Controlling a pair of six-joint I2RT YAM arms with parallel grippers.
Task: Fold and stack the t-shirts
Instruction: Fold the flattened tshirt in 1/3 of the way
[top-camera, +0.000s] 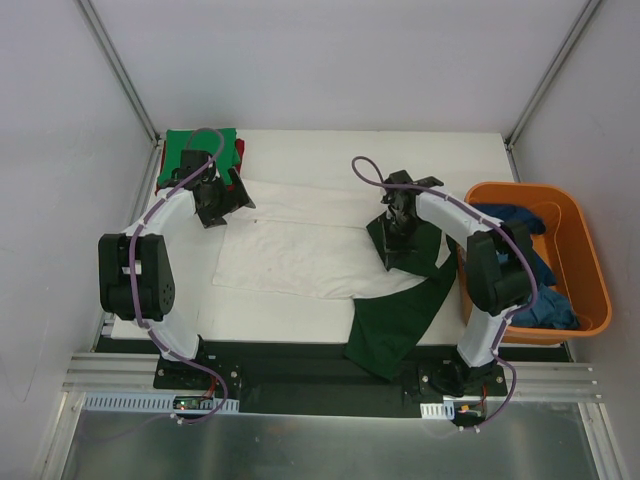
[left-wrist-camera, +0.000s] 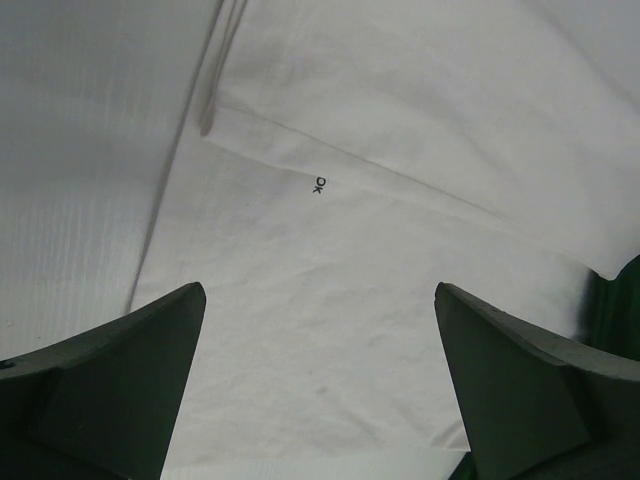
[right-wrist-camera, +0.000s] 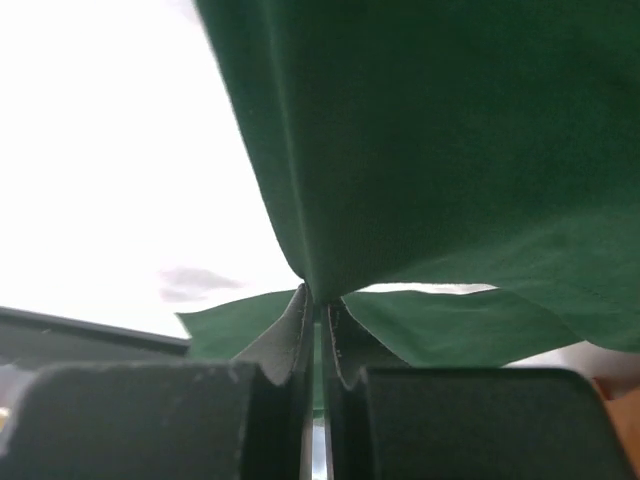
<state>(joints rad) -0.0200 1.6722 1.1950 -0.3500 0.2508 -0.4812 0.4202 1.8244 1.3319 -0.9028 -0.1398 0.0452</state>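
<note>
Currently the white tee (top-camera: 300, 250) is lying spread out mid-table (top-camera: 460, 160), wrinkled, with its long axis running 9 to 3 o'clock in the top view. A dark green garment (top-camera: 400, 310) is sitting at the 4 o'clock end and draping over the near table edge towards 6.

L gripper (top-camera: 222, 200) is hovering over the tee's 10 o'clock corner. In the L wrist cam its jaws are standing wide apart (left-wrist-camera: 320, 290) and gripping nothing; white cloth (left-wrist-camera: 400, 300) is filling the gap, with a folded hem edge and a small black mark (left-wrist-camera: 318, 185) showing.

R gripper (top-camera: 398, 240) is sitting on the green fabric at the tee's 3 o'clock side. In the R wrist cam its jaws are clamping (right-wrist-camera: 315, 295) a pinched fold of the dark green garment (right-wrist-camera: 450, 150), and the cloth is rising from the tips.

A folded green tee (top-camera: 198, 150) is lying at the table's 10 o'clock corner, with a red tee (top-camera: 240, 150) peeking out at its 3 o'clock edge.

The orange tub (top-camera: 590, 280) is sitting beside the table at 3 o'clock, and blue tees (top-camera: 510, 218) are bunching inside it.
</note>
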